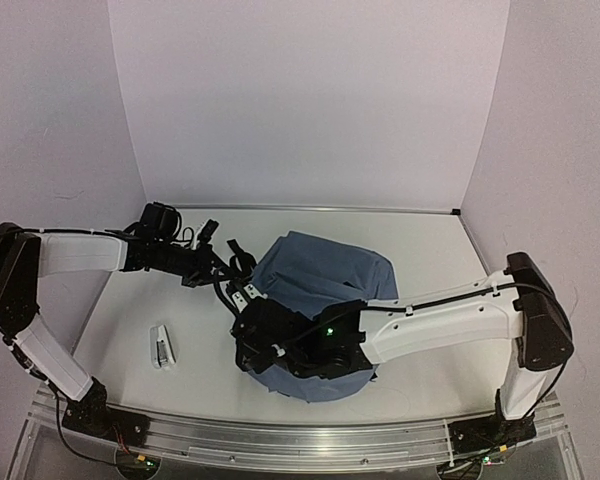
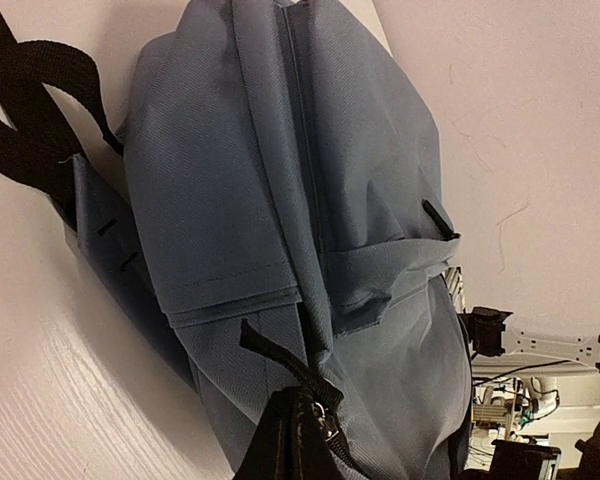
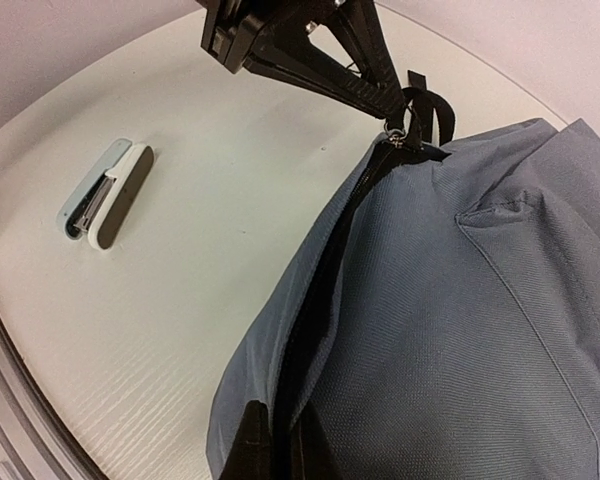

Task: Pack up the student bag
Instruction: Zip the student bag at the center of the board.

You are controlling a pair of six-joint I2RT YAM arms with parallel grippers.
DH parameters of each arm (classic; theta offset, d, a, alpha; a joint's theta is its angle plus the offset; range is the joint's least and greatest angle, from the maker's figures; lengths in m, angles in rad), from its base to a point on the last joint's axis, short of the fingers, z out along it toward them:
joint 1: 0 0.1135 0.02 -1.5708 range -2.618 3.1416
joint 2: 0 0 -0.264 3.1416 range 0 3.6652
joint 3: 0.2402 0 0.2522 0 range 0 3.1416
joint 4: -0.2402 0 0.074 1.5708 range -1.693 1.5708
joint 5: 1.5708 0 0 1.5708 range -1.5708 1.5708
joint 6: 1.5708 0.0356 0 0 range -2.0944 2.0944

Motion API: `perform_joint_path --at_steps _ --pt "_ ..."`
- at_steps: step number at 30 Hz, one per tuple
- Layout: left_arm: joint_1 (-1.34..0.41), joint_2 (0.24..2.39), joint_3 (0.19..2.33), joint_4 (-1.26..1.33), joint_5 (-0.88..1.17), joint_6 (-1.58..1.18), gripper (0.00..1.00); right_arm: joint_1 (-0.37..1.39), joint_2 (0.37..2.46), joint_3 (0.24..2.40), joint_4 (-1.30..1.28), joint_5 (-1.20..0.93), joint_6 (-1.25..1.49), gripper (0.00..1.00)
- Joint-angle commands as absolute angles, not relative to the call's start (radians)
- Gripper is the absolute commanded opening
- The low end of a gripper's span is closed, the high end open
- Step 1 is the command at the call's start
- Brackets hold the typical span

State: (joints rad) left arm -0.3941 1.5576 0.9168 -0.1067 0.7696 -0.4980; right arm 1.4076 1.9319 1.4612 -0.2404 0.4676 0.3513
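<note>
The student bag [image 1: 325, 285] is a blue-grey backpack lying in the middle of the table, with black straps [image 2: 25, 110] at its far left side. My left gripper [image 1: 235, 280] is at the bag's left corner. It is shut on the black zipper pull [image 2: 325, 405], and it also shows in the right wrist view [image 3: 385, 100]. The zipper slit [image 3: 325, 290] is open a little and dark inside. My right gripper [image 1: 250, 340] is at the bag's near left edge, and its fingers [image 3: 248, 450] are shut on the bag's fabric beside the slit.
A white and light blue stapler [image 1: 163, 346] lies on the table left of the bag, near the front edge; it also shows in the right wrist view [image 3: 105, 192]. White walls close in the back and both sides.
</note>
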Motion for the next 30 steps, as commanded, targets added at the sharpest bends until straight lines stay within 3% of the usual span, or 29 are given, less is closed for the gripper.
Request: perform_joint_path --at_steps 1,6,14,21,24,25,27,29,30 --pt "-0.329 1.558 0.987 0.061 0.659 -0.487 0.0 1.491 1.825 1.48 -0.266 0.488 0.379 0.01" --pt "-0.325 1.568 1.022 0.031 0.584 -0.478 0.0 1.483 1.775 1.473 -0.265 0.403 0.325 0.0" --pt "-0.325 1.769 1.197 0.081 0.656 -0.517 0.0 1.506 1.758 1.435 -0.187 0.224 0.286 0.0" --pt "-0.326 1.872 1.256 0.087 0.662 -0.505 0.0 1.522 1.756 1.428 -0.14 0.204 0.29 0.0" --pt "-0.326 1.886 1.264 0.101 0.698 -0.514 0.0 1.521 1.761 1.44 -0.146 0.292 0.313 0.01" --pt "-0.325 1.88 1.259 0.108 0.708 -0.516 0.0 1.52 1.762 1.446 -0.161 0.341 0.324 0.04" --pt "-0.326 1.842 1.233 0.105 0.708 -0.523 0.07 1.512 1.761 1.459 -0.201 0.437 0.332 0.29" --pt "-0.326 1.786 1.201 0.081 0.685 -0.52 0.22 1.487 1.75 1.462 -0.248 0.5 0.347 0.46" --pt "-0.326 1.756 1.184 0.065 0.671 -0.519 0.36 1.469 1.74 1.456 -0.27 0.516 0.357 0.54"
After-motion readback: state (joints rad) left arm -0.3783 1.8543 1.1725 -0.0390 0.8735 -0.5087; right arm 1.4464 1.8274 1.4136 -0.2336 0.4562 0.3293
